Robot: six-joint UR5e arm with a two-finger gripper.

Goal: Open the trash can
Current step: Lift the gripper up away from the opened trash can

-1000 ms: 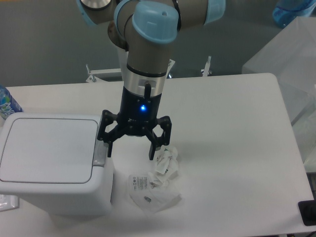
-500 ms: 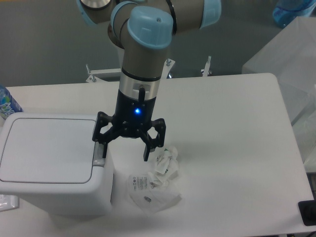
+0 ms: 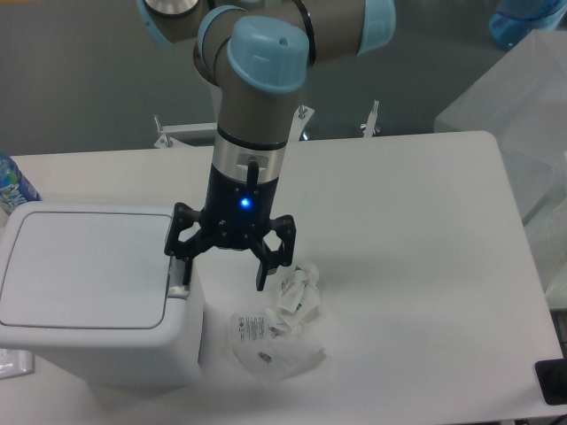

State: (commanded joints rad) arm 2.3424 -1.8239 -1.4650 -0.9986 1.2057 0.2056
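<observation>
While the spread gripper [image 3: 224, 274] hovers over the grey tab [image 3: 180, 278] of the trash can [image 3: 97, 292] at the desk's front-left corner, one finger could slip off, leaving the lid shut.

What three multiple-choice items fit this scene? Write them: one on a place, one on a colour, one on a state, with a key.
1. Where is the trash can?
A. at the table's front left
B. at its far right corner
C. on the floor

2. What colour is the light on the arm above the claw?
A. red
B. blue
C. green

3. How is the lid?
A. lifted upright
B. taken off
C. down flat on the bin

Key: A, the bin stands at the left front of the white table. B, a blue dot glows on the black wrist. C, the lid lies level within the rim, with the open claw's one finger at the grey button tab.
</observation>
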